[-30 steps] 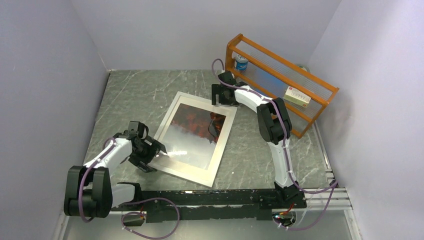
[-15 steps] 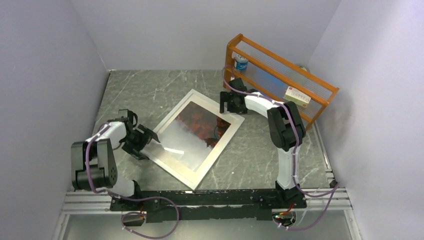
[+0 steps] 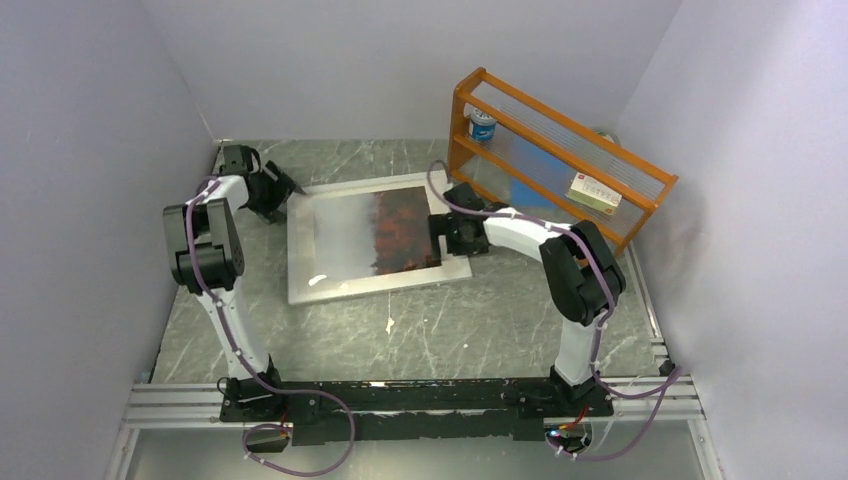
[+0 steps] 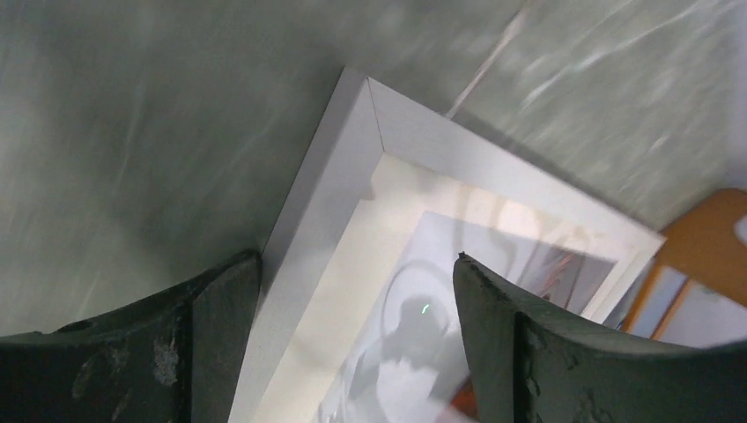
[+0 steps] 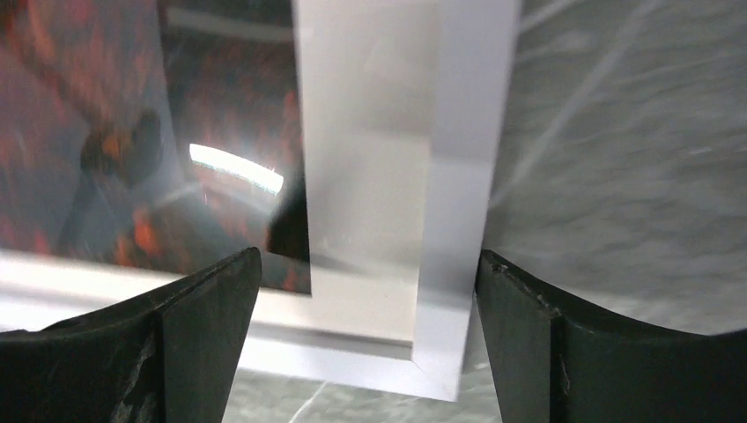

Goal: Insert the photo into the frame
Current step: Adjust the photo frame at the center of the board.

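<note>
Grey marbled table (image 3: pixel 480 320), white frame (image 3: pixel 300 262) flat, orange rack (image 3: pixel 578 125) seemingly resting far-right

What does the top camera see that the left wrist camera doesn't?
Only the top view shows the right tool, plus the blue can and the small box on the orange rack. Only the left wrist view shows a corner joint close up, between the left tool's open fingers. Both show the white frame, the photo and the table.
</note>
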